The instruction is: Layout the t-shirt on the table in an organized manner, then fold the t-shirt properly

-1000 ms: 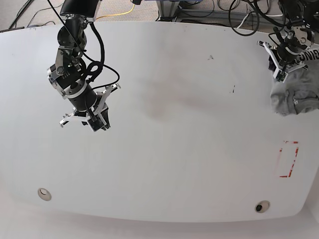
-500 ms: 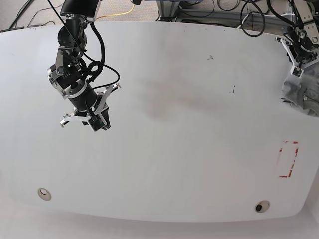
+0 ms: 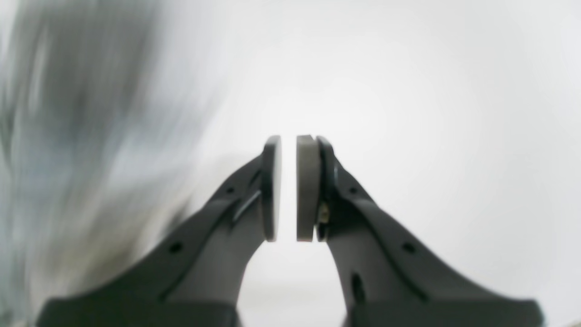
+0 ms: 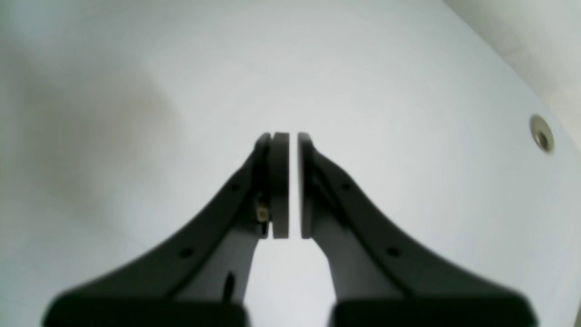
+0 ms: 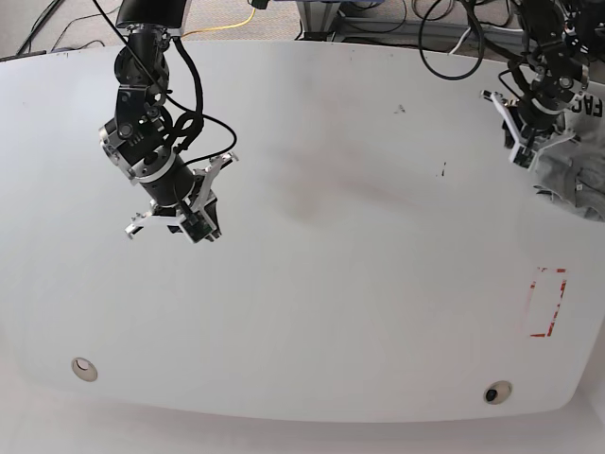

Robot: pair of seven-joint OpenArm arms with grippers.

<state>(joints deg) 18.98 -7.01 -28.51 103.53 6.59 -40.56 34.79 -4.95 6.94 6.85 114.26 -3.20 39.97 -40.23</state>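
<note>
1. Compared with the earlier base frames, the left gripper is seen shifted leftward and lower at the upper right of the frame, while the right gripper is moved slightly right and up at the upper left.
2. At the right edge of the base frame, the t-shirt is left bunched in a heap, partly out of view; it is judged not yet laid out.
3. The left gripper is placed just beside the cloth, drawing back after pushing it to the right; contact cannot be told.
4. In the left wrist view, its pads are nearly closed, with nothing held between them.
5. The right gripper is likewise nearly closed and empty, held above the bare tabletop, well apart from the t-shirt.
</note>
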